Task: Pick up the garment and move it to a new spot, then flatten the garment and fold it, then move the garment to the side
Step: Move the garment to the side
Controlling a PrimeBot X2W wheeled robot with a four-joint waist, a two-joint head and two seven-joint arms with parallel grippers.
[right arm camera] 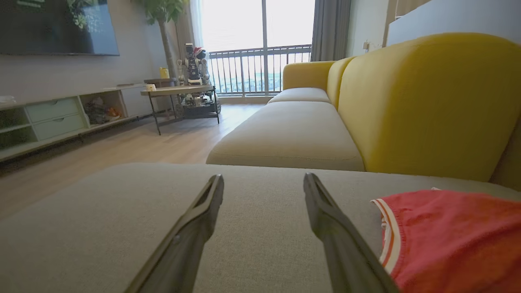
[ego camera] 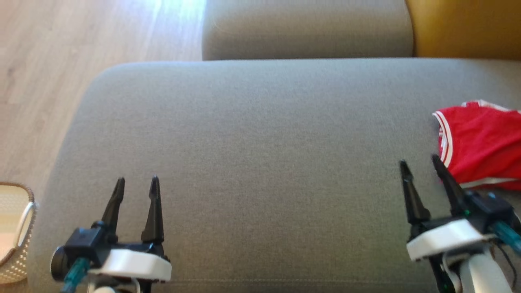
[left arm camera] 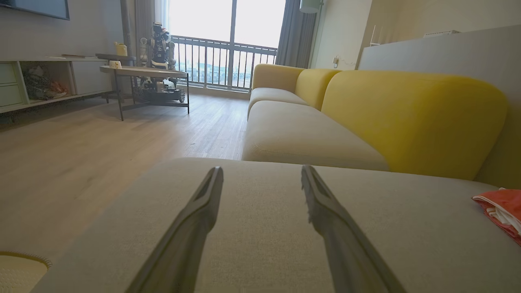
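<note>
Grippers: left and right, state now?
Left gripper: open, empty, above the cushion.
Right gripper: open, empty, beside the garment.

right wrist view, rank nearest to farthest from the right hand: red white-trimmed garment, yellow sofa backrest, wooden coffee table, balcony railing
1. Red white-trimmed garment, just right of the right hand, on the grey cushion.
2. Yellow sofa backrest, behind it, right.
3. Wooden coffee table, far left.
4. Balcony railing, farthest, centre back.
</note>
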